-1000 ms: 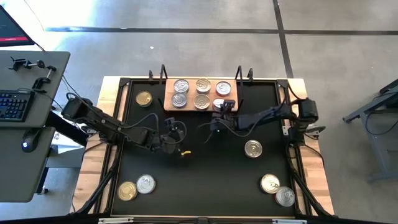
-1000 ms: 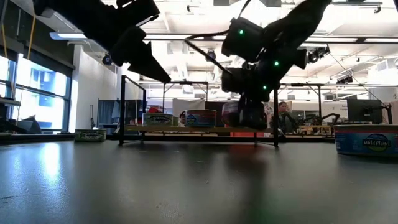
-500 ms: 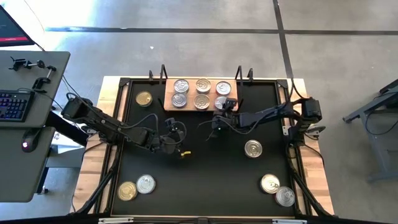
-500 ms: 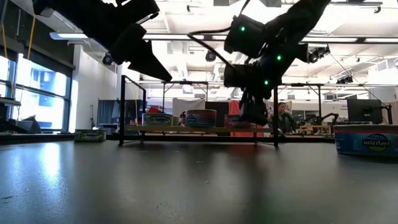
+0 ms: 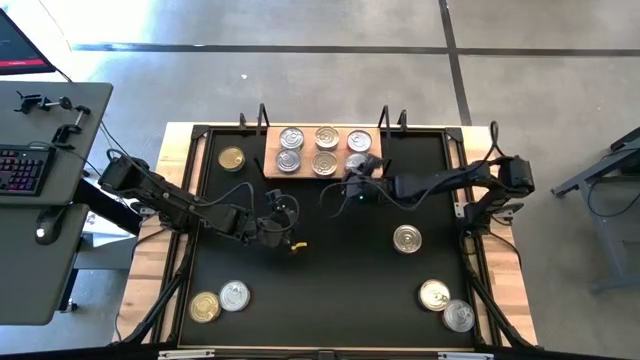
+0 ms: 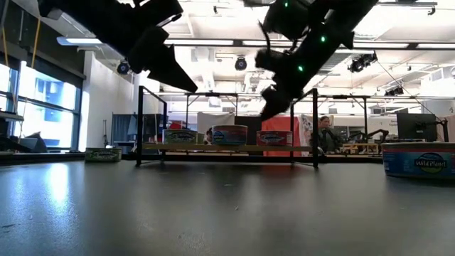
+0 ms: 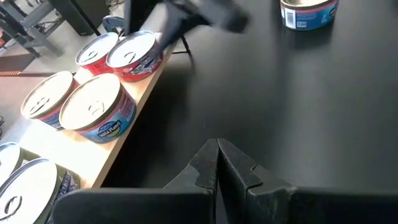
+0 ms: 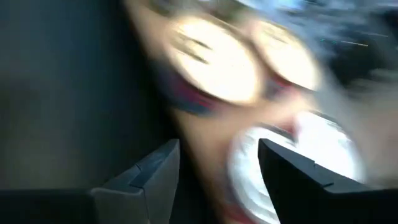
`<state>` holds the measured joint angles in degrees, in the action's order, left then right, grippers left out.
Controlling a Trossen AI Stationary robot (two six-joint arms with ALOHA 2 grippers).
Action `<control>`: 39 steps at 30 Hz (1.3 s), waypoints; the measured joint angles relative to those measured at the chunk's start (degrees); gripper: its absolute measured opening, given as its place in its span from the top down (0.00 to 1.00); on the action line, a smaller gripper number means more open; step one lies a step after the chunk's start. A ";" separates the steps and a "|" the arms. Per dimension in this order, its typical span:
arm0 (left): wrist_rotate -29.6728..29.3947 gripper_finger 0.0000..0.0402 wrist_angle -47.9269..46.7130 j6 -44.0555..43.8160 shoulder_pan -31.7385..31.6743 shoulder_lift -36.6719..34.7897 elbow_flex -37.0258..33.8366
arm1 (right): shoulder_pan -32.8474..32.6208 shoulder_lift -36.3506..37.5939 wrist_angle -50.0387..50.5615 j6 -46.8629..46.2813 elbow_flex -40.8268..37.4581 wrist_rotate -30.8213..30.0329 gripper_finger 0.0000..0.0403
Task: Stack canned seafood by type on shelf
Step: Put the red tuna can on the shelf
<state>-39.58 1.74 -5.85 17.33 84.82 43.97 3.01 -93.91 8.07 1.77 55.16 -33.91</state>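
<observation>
Label: "Wild Planet" reads on the near blue tin [image 6: 418, 159].
Left tool [image 5: 283, 226]: clenched, empty, mid-table.
Right tool [image 5: 360, 182]: released, empty, just beside the shelf [image 5: 272, 171].
Shelf: six tins [image 5: 325, 151] upright, long axis left-right.

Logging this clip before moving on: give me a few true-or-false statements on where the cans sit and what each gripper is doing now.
1. Six cans sit on the shelf. True.
2. The right gripper is clamped on a can. False: it is open and empty, beside the shelf's right end.
3. The left gripper is shut and holds nothing. True.
4. No cans are left on the black tabletop. False: several remain, such as the gold-lidded can left of the shelf.
5. The can with the red side label stands on the shelf. True.
</observation>
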 joint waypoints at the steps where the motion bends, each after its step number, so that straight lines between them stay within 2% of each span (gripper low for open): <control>1: -0.04 1.00 0.25 0.01 0.17 -0.02 0.00 | -0.01 -0.01 -2.04 0.54 0.00 5.21 0.48; 4: -0.03 1.00 1.05 0.69 1.53 -0.63 0.00 | -0.03 -1.05 -6.86 4.22 0.02 18.72 0.49; 5: 0.01 1.00 1.17 1.37 2.17 -1.16 0.00 | -0.05 -1.68 -7.72 5.23 0.02 21.28 0.50; 7: -0.14 1.00 1.39 2.65 3.37 -2.19 0.03 | -0.02 -3.60 -10.16 6.03 -0.04 22.43 0.53; 10: -0.79 1.00 1.32 4.28 4.84 -3.41 0.04 | 0.46 -6.65 -13.64 5.88 -0.04 21.68 0.61; 14: -1.86 1.00 1.22 4.58 5.76 -4.20 0.04 | 1.64 -10.45 -18.42 6.82 -0.07 13.97 0.73; 23: -1.85 1.00 1.06 4.59 5.59 -4.15 0.04 | 5.73 -10.91 -21.40 0.83 -0.04 6.57 0.93; 31: -1.85 1.00 0.96 4.59 5.57 -4.15 0.04 | 4.26 -10.32 -22.83 0.65 -0.04 6.38 0.99; 39: -1.81 1.00 -0.50 4.32 5.72 -4.15 0.04 | -4.99 -4.78 -15.98 -3.37 -0.04 6.91 1.00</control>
<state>-41.39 1.24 -1.53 23.05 80.66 44.01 -1.98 -98.68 -7.91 -1.60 55.11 -27.00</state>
